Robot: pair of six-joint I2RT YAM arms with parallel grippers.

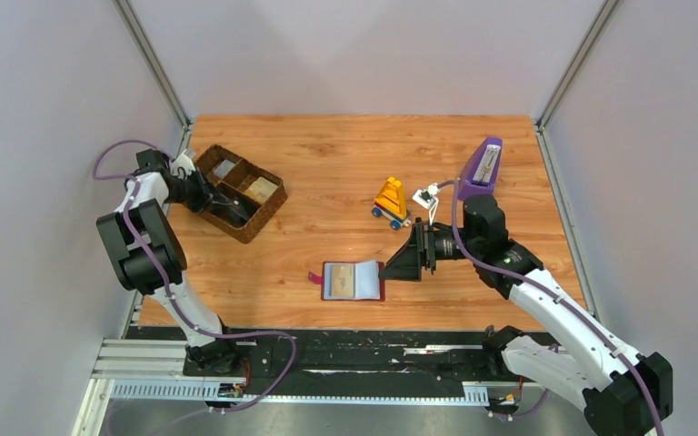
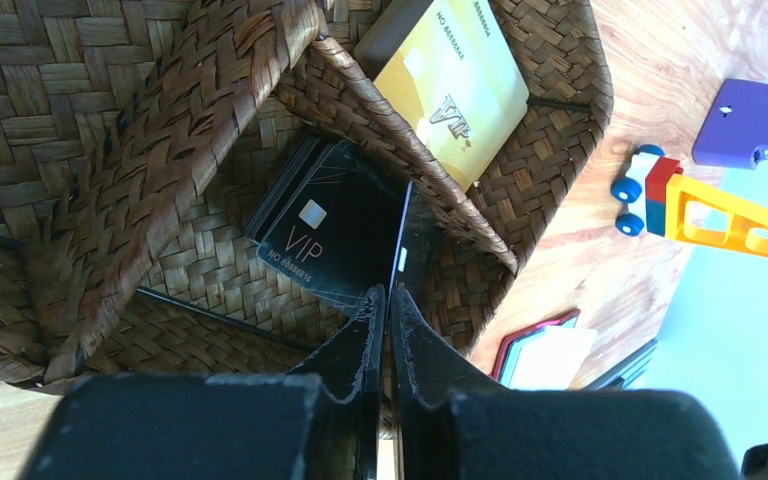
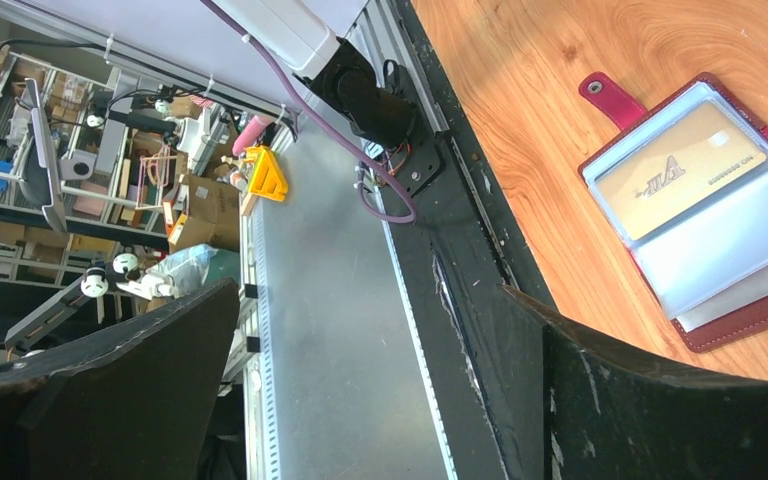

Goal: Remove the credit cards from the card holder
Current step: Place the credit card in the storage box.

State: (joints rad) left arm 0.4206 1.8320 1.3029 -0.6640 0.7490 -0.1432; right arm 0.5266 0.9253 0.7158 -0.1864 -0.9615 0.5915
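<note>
The dark red card holder [image 1: 354, 281] lies open on the wood near the front edge, with a gold credit card [image 3: 680, 170] in a clear sleeve of the card holder [image 3: 750, 300]. My right gripper [image 1: 398, 254] stands wide open just right of it, and the right wrist view shows nothing between the jaws of the right gripper [image 3: 368, 290]. My left gripper [image 1: 214, 202] reaches into the wicker basket [image 1: 239, 192]. In the left wrist view the left gripper [image 2: 388, 292] has its jaws almost together on a black card [image 2: 403, 240] standing edge-on. Black cards [image 2: 325, 225] and a gold card [image 2: 455, 80] lie in separate compartments.
A yellow toy on blue wheels [image 1: 391, 200] sits behind the card holder. A purple wedge stand [image 1: 482, 168] is at the back right. Grey walls close in the table on three sides.
</note>
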